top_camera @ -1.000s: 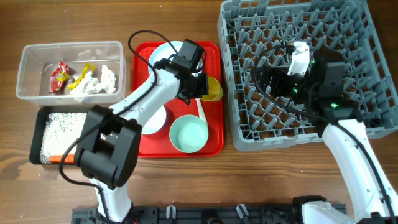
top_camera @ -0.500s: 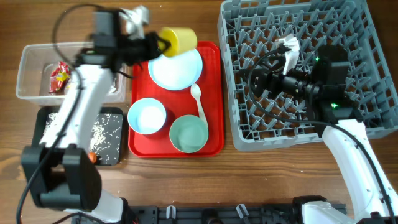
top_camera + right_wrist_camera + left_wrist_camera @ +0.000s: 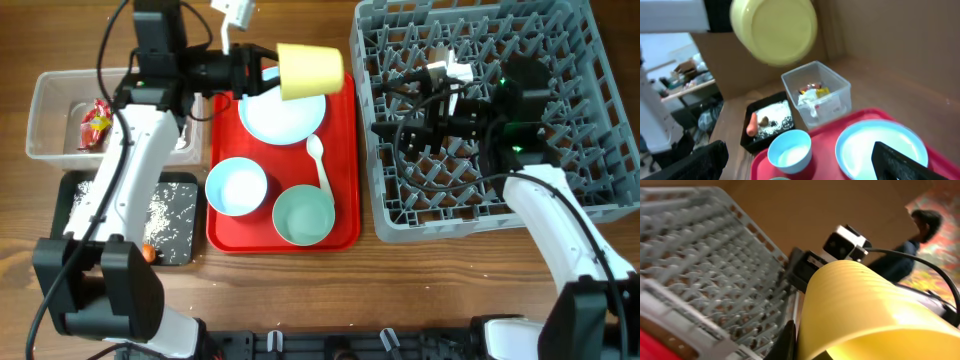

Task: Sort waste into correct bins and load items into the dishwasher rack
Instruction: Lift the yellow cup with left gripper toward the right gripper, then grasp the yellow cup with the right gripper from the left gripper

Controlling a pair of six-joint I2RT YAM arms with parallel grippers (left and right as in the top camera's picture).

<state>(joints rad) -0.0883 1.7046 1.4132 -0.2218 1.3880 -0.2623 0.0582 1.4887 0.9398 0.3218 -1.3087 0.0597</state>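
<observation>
Shows a yellow cup (image 3: 774,30) bottom-on at 12 o'clock, up in the air. Finds a clear tub (image 3: 835,107) of wrappers (image 3: 810,90) and tissue (image 3: 809,102) near centre. Has a black tub (image 3: 752,145) with rice (image 3: 775,109), carrot (image 3: 753,124) and brown lump (image 3: 764,120) at 8. Catches a pale-blue bowl (image 3: 790,150) at 6 and a plate (image 3: 882,147) at 4 on the red tray (image 3: 822,160), flanked by own wide-spread fingers (image 3: 910,162).

L tool (image 3: 262,74) clamped, arm up high; R tool (image 3: 797,152) spread wide.
</observation>
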